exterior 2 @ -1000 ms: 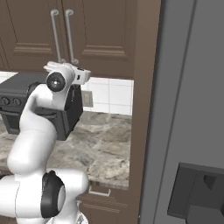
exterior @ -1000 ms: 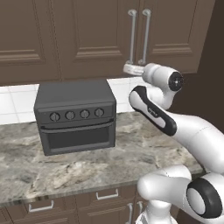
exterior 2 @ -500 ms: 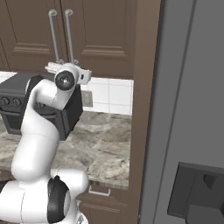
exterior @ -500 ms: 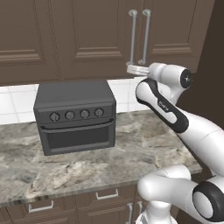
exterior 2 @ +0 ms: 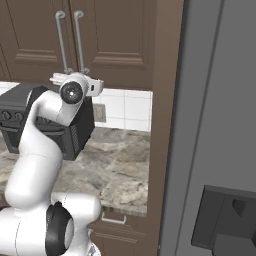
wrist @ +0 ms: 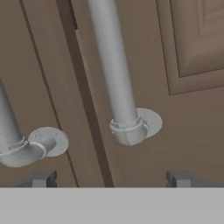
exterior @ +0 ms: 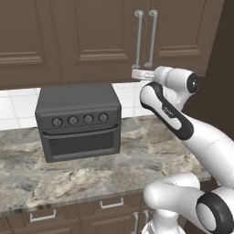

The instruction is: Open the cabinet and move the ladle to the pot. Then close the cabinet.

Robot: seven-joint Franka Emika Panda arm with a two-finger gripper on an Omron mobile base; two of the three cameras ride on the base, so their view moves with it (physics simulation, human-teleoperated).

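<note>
The cabinet (exterior: 109, 32) is a dark brown wall unit, and both of its doors are shut. Two long silver bar handles (exterior: 145, 39) run side by side along the seam between the doors. My gripper (exterior: 138, 72) is open and hovers just in front of the handles' lower ends, touching nothing. In the hand view the right handle's foot (wrist: 127, 129) sits between my gripper (wrist: 111, 179) tips and slightly above them, and the left handle's foot (wrist: 19, 151) lies off to the left. From the right base view the gripper (exterior 2: 62, 77) is level with the handle bottoms (exterior 2: 75, 67). The ladle and the pot are out of view.
A dark grey toaster oven (exterior: 77, 121) stands on the marble counter (exterior: 137, 160) under the cabinet, left of the arm. Low drawers (exterior: 112, 203) run beneath the counter. A tall brown panel (exterior 2: 167, 100) and a grey appliance (exterior 2: 220, 125) close off the right side.
The hand has edged a little closer to the lower ends of the handles. The jaws have stayed open and the doors have not moved.
</note>
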